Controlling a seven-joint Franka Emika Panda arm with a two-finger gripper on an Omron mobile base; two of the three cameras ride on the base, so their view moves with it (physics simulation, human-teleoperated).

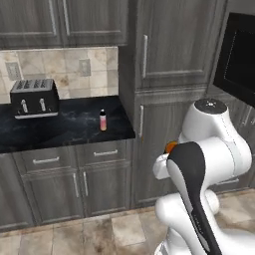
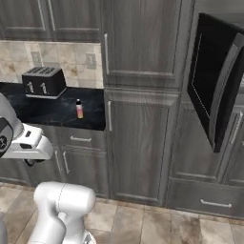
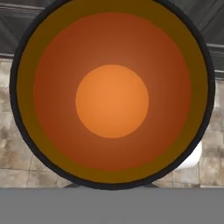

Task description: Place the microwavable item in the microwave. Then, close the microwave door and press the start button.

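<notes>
The microwavable item (image 3: 112, 100) sits right against the hand camera, a round dark-rimmed cup with an orange top. A sliver of its orange top (image 1: 171, 147) peeks out beside the arm's elbow in the left base view. My gripper is shut on the cup and its fingers are hidden under it. The microwave door (image 2: 212, 81) stands swung open high on the right, its window dark and its bar handle (image 2: 228, 86) facing out. The same door (image 1: 239, 57) shows at the upper right of the left base view. The door hides the microwave's cavity.
A black-and-silver toaster (image 1: 34, 97) and a slim pink-orange bottle (image 1: 103, 120) stand on the black counter (image 1: 64, 130) to the left. Tall grey cabinets (image 2: 140, 119) rise between the counter and the microwave. Drawers (image 2: 214, 202) lie below the door, and the floor is tiled.
</notes>
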